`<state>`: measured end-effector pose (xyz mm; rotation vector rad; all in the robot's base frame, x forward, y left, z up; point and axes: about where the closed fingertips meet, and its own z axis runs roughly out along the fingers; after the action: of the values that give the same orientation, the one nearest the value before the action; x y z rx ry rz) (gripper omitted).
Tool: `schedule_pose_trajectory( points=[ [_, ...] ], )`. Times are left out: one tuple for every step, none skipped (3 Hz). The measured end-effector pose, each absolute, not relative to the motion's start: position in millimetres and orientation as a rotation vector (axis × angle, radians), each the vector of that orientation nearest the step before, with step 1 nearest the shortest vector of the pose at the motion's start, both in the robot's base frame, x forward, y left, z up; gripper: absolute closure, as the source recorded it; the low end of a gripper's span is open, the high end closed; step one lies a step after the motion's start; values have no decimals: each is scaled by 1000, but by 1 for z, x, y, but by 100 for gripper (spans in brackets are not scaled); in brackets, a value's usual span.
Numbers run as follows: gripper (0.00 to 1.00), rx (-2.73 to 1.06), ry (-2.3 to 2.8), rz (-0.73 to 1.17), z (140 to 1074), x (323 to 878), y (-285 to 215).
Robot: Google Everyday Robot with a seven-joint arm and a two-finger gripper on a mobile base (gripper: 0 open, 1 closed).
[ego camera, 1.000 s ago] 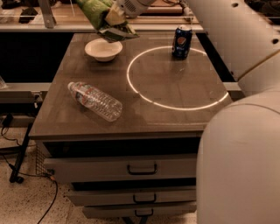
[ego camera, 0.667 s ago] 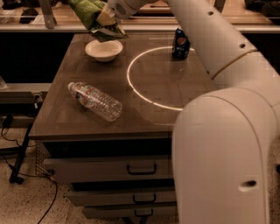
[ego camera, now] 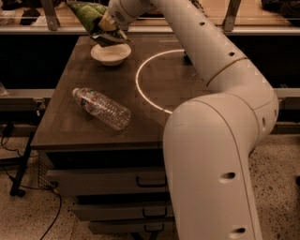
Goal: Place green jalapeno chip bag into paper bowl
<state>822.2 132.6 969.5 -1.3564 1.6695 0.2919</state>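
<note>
The green jalapeno chip bag (ego camera: 89, 14) is held in the air at the far left of the table, its lower end just above the far rim of the paper bowl (ego camera: 110, 54). My gripper (ego camera: 104, 29) is opening at the bag's right end, right over the bowl's back edge. The off-white bowl sits on the table's far left part and holds nothing that I can see. My white arm reaches in from the right foreground and hides much of the table's right side.
A clear plastic bottle (ego camera: 101, 108) lies on its side at the table's (ego camera: 70, 122) front left. A bright ring of light (ego camera: 149, 79) marks the tabletop. Drawers (ego camera: 108, 180) sit under the table. A shelf rail (ego camera: 37, 29) runs behind.
My gripper with the bag has moved left and down, from above the table's far middle to just over the bowl. My arm now covers the dark can at the far right.
</note>
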Motion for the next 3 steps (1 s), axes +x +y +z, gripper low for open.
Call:
schedule_pose_trajectory(
  points=[
    [53,-1340,1697,265,956,835,129],
    [28,-1327,1729,254,945,837,123],
    [0,-1313,1756,245,939,834,118]
  ],
)
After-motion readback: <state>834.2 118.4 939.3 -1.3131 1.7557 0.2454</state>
